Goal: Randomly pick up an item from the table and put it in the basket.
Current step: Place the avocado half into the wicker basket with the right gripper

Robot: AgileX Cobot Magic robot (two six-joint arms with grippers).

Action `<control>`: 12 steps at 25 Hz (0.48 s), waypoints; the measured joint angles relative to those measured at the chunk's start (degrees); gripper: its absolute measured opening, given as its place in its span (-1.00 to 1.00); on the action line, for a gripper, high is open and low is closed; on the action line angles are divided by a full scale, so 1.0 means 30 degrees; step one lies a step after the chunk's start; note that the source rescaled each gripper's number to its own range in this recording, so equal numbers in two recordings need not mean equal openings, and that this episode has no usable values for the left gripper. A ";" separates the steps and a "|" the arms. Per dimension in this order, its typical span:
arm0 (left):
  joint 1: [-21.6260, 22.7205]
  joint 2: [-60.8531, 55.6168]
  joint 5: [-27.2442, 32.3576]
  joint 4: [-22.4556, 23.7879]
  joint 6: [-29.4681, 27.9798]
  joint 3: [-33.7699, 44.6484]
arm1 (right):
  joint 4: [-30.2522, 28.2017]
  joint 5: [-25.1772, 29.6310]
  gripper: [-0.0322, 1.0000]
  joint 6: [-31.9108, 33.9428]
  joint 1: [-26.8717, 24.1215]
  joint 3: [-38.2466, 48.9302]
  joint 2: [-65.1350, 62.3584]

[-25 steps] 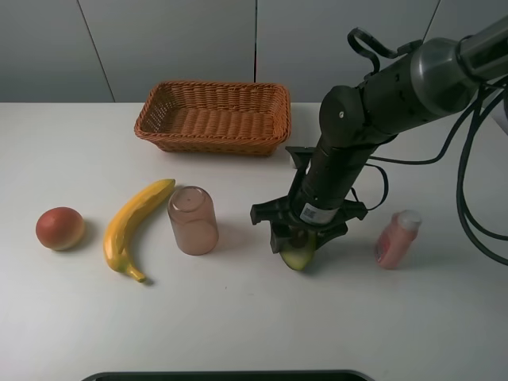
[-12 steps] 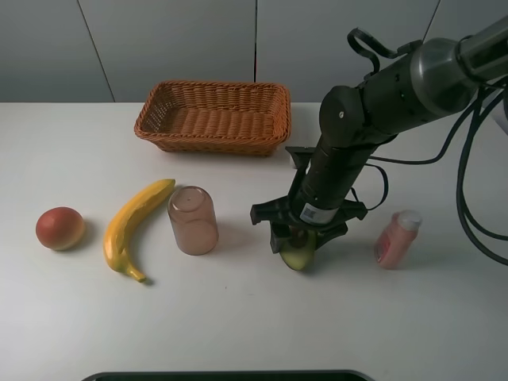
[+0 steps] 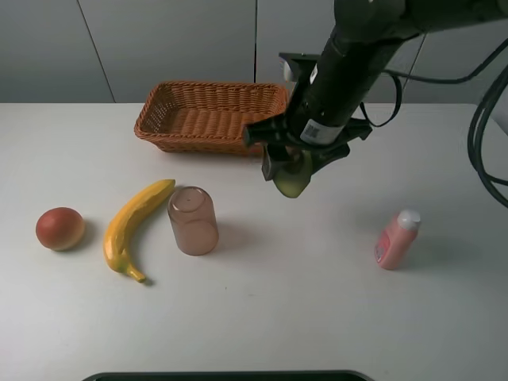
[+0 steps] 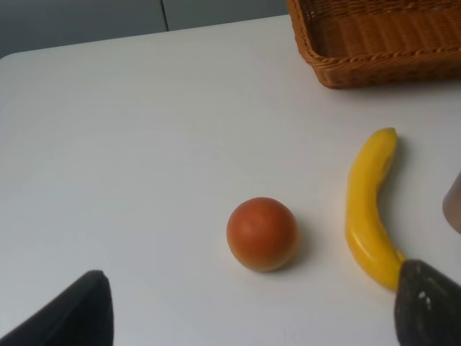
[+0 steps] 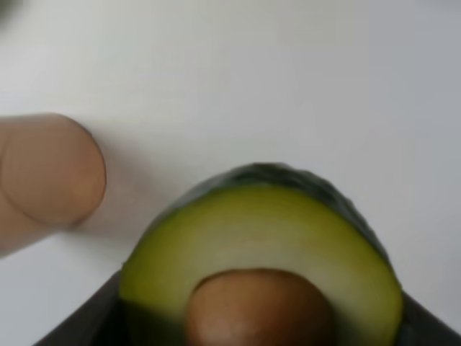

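My right gripper is shut on the halved avocado and holds it in the air, above the table just in front of the basket's near right corner. The right wrist view shows the avocado close up: dark green skin, yellow-green flesh, brown pit. The brown wicker basket stands at the back of the table; its corner shows in the left wrist view. The left gripper shows only as two dark fingertips held shut, high over the table's left side, facing the round reddish-orange fruit.
A yellow banana, a reddish-orange fruit and an upturned pink cup lie on the left half of the table. A small pink bottle stands at the right. The cup also shows in the right wrist view.
My right gripper has lifted the avocado off the table and carried it up and back toward the basket. The other objects have not moved.
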 joint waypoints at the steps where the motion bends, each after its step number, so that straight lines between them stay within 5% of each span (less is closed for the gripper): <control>1: 0.0000 0.0000 0.0000 0.0000 0.0000 0.0000 | -0.0587 0.0700 -0.92 0.0042 0.0000 -0.0770 -0.0183; 6: 0.0000 0.0000 0.0000 0.0000 0.0000 0.0000 | -0.3365 0.1550 -0.92 -0.0025 0.0000 -0.4945 -0.0368; 12: 0.0000 0.0000 0.0000 0.0000 0.0000 0.0000 | -0.5949 -0.1551 -0.92 -0.0251 -0.0085 -0.7663 0.0342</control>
